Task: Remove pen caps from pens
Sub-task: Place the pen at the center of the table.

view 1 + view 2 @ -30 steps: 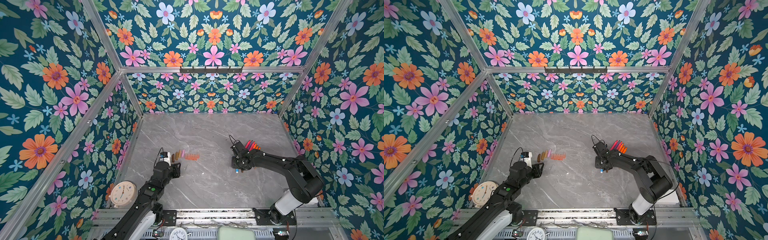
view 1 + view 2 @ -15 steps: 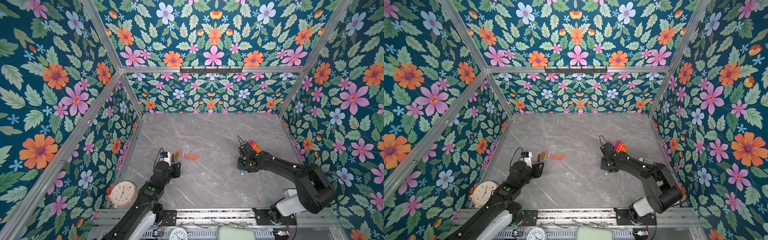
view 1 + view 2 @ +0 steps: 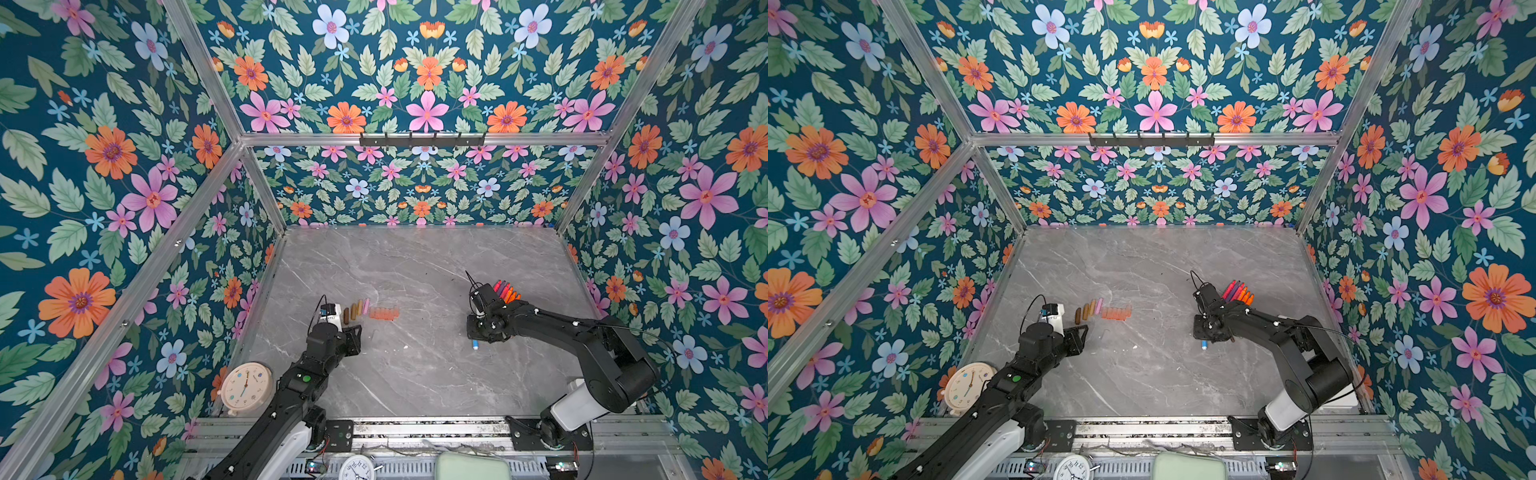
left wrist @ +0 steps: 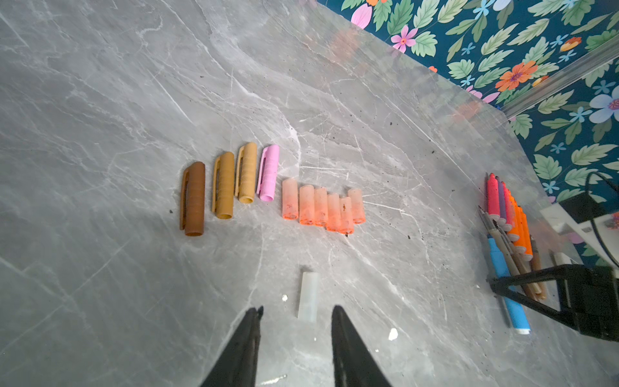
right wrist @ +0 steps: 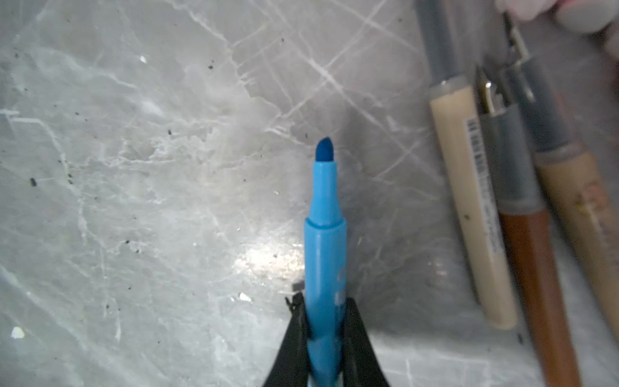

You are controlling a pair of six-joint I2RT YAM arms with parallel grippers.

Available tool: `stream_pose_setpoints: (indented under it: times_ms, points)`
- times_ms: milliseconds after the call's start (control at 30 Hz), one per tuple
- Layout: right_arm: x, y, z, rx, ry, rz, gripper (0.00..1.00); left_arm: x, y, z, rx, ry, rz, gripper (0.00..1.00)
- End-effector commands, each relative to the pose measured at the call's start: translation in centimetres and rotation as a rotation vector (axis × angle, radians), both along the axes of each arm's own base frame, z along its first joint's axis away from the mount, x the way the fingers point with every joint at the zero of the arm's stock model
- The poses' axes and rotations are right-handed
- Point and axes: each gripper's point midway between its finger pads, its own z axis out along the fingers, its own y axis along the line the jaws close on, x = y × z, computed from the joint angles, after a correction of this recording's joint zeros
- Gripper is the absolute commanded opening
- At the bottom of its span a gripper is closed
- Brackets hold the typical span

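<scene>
I am watching the right gripper (image 5: pixel 324 321) pinching the blue pen (image 5: pixel 325 234) by its barrel, jaws pressing on both sides. The felt tip is showing bare and pointing out over the marble table (image 5: pixel 134 201). The other pens (image 4: pixel 509 214) are lying bunched just beside it, near the right wall.

The left gripper (image 4: pixel 294 335) is hanging low over the table with its jaws spread and nothing between them. A clear cap (image 4: pixel 308 296) is lying just ahead of the gap, apart from both fingers. Beyond it the pen caps are lying in a row: a brown cap (image 4: pixel 193 199), two tan-gold caps (image 4: pixel 234 181), a pink cap (image 4: pixel 268 173), then six orange caps (image 4: pixel 321 209) packed side by side.

A beige clock (image 3: pixel 246 385) is standing at the table's front left corner, close beside the left arm (image 3: pixel 299 386). The stretch of table between the two grippers is lying bare apart from white flecks.

In both top views the right arm (image 3: pixel 561 328) is covering its own fingers and most of the blue pen, so only the pen's tail end is poking out. In the left wrist view that arm's black frame is crossing the bunched pens' near ends. In the right wrist view those pens are blurring and running off the edge, so I cannot count them.
</scene>
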Motion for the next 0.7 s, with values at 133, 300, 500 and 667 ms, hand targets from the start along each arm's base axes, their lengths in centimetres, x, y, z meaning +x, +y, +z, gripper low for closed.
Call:
stream_pose_setpoints:
  times_ms: [133,300,500,667]
  points:
    - [-0.2,-1.4,0.0,-0.075,-0.001,-0.013,0.33,0.3,-0.1,0.4,0.001,-0.019,-0.002,0.38]
    - [0.0,-1.3,0.3,-0.073,-0.008,-0.009,0.38,0.4,-0.1,0.5,0.001,-0.018,-0.001,0.38]
    - [0.0,-1.9,0.6,-0.098,-0.017,-0.022,0.37,0.4,-0.1,0.4,0.001,-0.018,-0.002,0.38]
    - [-0.2,-2.2,0.8,-0.106,-0.025,-0.027,0.33,0.3,-0.1,0.5,0.001,-0.018,-0.002,0.38]
